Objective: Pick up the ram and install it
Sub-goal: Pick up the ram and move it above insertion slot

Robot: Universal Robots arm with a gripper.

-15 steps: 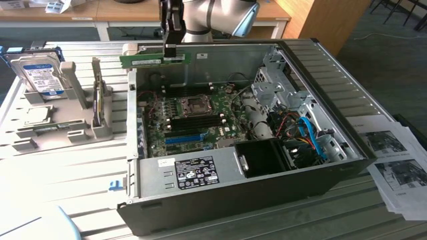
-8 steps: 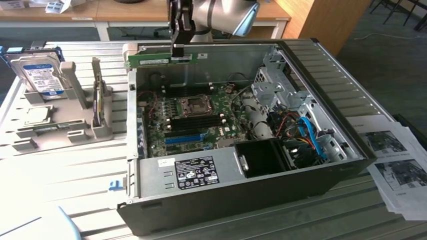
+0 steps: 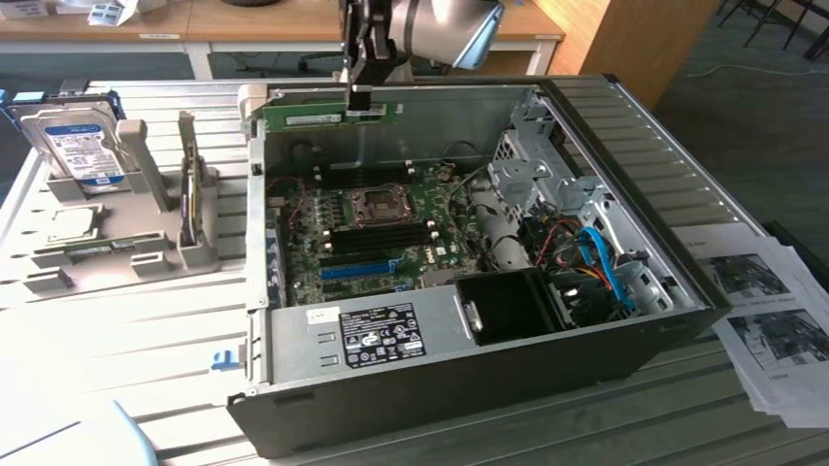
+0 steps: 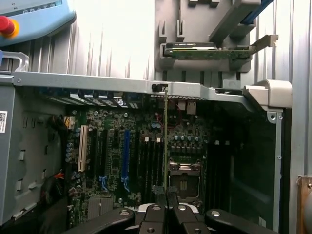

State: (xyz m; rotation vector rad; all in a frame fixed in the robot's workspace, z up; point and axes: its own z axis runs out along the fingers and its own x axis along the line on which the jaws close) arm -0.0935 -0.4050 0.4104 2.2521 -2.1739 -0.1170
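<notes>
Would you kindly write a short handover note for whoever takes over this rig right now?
End effector: shut on the long, thin green ram stick, gripping it toward one end.
Where: the stick hangs level over the far edge of the open dark metal computer case, above the green motherboard.
Done: the ram is picked up and is at the case.
Left: the ram is not yet seated on the motherboard.

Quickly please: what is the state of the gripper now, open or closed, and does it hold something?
The gripper is closed on the ram, over the open computer case.
</notes>
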